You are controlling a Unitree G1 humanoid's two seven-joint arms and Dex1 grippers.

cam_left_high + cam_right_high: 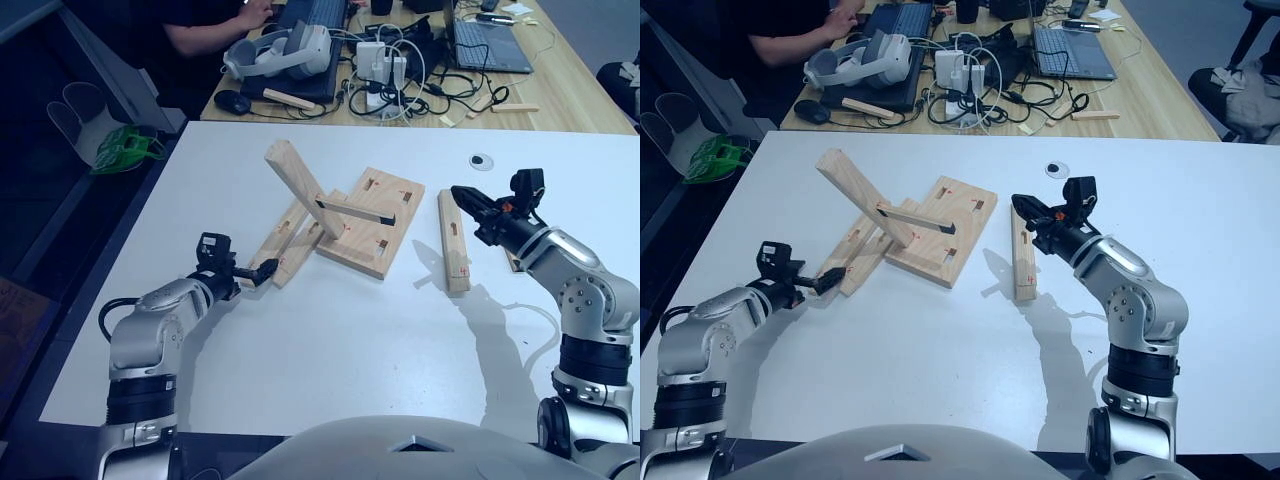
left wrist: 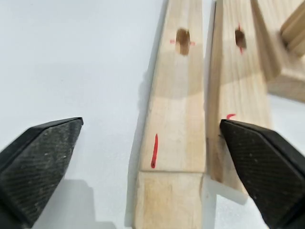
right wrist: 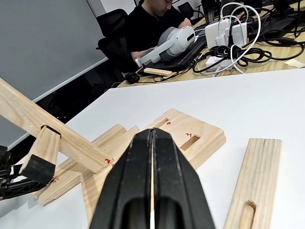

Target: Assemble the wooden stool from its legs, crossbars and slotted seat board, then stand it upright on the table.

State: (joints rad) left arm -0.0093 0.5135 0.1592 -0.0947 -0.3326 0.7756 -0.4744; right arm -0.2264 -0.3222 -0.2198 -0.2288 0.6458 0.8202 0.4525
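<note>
A pale rectangular wooden seat board [image 1: 375, 225] with cut slots lies flat near the middle of the white counter [image 1: 330, 340]. From its 9 o'clock edge a pale wooden tilted leg [image 1: 297, 172] rises at a slant. A short dark-ended wooden crossbar [image 1: 350, 210] is plugged into it and reaches out over the board. At the board's 8 o'clock lie two paired legs [image 1: 288, 240], flat and side by side with a narrow gap between them. A lone leg [image 1: 453, 240] lies at 3 o'clock, apart from the board.

The left claw [image 2: 152, 167] is released, its fingers spread to either side of the near end of the outer leg [image 2: 174, 119] of the pair, not touching it. The right claw [image 3: 152, 191] is clenched on nothing and hovers by the 12 o'clock end of the lone leg; whether it touches the wood I cannot tell.

The pieces look like dry softwood: light, stiff and unlikely to slip or bend. A leg is probably best gripped across its narrow sides, near mid-length for balance and clear of the mortise hole. The neighbouring leg leaves the inner finger little room — it may get dragged along. The slanted leg and crossbar look only loosely propped, and a nudge could topple them.
</note>
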